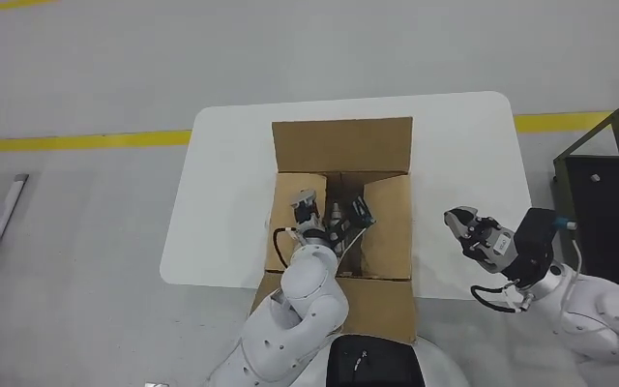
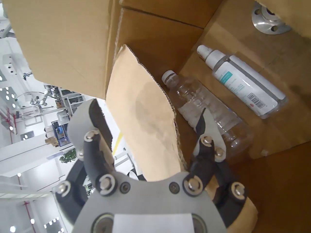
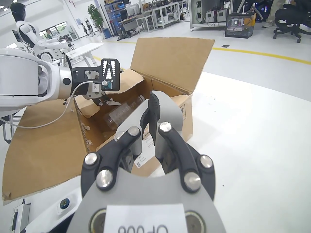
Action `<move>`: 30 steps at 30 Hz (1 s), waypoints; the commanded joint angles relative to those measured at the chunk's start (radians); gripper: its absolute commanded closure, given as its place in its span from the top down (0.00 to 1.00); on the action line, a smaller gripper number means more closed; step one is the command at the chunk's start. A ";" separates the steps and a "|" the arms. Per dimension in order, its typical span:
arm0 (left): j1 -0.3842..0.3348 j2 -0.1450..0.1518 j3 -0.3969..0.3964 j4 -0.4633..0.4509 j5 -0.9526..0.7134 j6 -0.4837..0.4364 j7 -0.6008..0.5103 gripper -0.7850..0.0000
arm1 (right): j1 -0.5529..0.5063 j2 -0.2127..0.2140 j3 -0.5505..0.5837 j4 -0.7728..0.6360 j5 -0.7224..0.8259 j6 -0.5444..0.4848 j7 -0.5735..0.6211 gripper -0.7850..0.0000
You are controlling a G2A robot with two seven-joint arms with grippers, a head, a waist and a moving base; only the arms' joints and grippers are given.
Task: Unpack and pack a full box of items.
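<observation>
White desk (image 1: 464,135), with the cardboard box (image 1: 390,227) sitting open around the middle of it, closer to the near edge. Its far flap (image 1: 343,143) is laid back toward the far edge and the near flap (image 1: 372,305) hangs out over the near edge.

Inside, the left-side flap (image 2: 136,86) is folded inward and standing up. The left gripper (image 1: 334,215) is down in the box with its claw spread wide and straddling that flap: one finger on the outer side, the other on the inner side right over a bottle. It isn't gripping anything as far as I can see.

The right gripper (image 1: 462,224) hangs above the desk between the box and the right edge, well apart from the box, with its fingers pinched together on nothing.

On the box floor there's a clear plastic water bottle (image 2: 189,93) lying on its side along the foot of that flap, white cap pointing into a corner. Just beside it and about parallel is a clear spray bottle (image 2: 245,83) with a white label, also lying down. A small round metal flange (image 2: 268,19) sits past the spray bottle, partly tucked under another flap.
</observation>
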 commanded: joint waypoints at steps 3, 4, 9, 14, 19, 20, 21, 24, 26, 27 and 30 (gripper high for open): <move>0.014 -0.006 -0.018 -0.014 -0.008 0.006 0.007 0.00 | 0.007 -0.001 -0.003 0.008 0.003 0.000 0.004 0.00; 0.025 -0.010 -0.033 -0.025 -0.073 0.023 0.043 0.00 | 0.010 -0.002 -0.005 0.011 0.003 0.001 0.006 0.00; 0.048 -0.015 -0.084 -0.047 -0.153 0.039 0.090 0.00 | 0.043 -0.003 -0.012 0.021 0.000 0.001 0.026 0.00; 0.076 -0.021 -0.140 -0.084 -0.243 0.102 0.142 0.00 | 0.086 -0.002 0.002 0.036 0.017 0.003 0.054 0.00; 0.091 -0.023 -0.197 -0.107 -0.285 0.145 0.182 0.00 | 0.127 0.000 0.003 0.045 0.057 -0.024 0.107 0.00; 0.095 -0.023 -0.206 -0.119 -0.290 0.154 0.190 0.00 | 0.134 0.000 -0.003 0.047 0.070 -0.035 0.125 0.00; 0.100 -0.024 -0.213 -0.128 -0.296 0.159 0.196 0.00 | 0.144 0.001 -0.008 0.049 0.080 -0.044 0.144 0.00; 0.114 -0.026 -0.232 -0.160 -0.327 0.174 0.209 0.00 | 0.170 0.002 -0.042 0.058 0.109 -0.069 0.213 0.00; 0.120 -0.026 -0.241 -0.178 -0.330 0.171 0.212 0.00 | 0.188 0.002 -0.069 0.065 0.113 -0.076 0.253 0.00; 0.122 -0.026 -0.245 -0.187 -0.330 0.168 0.213 0.00 | 0.198 0.001 -0.087 0.073 0.118 -0.083 0.273 0.00; 0.130 -0.027 -0.255 -0.210 -0.330 0.165 0.213 0.00 | 0.228 0.000 -0.130 0.096 0.118 -0.076 0.326 0.00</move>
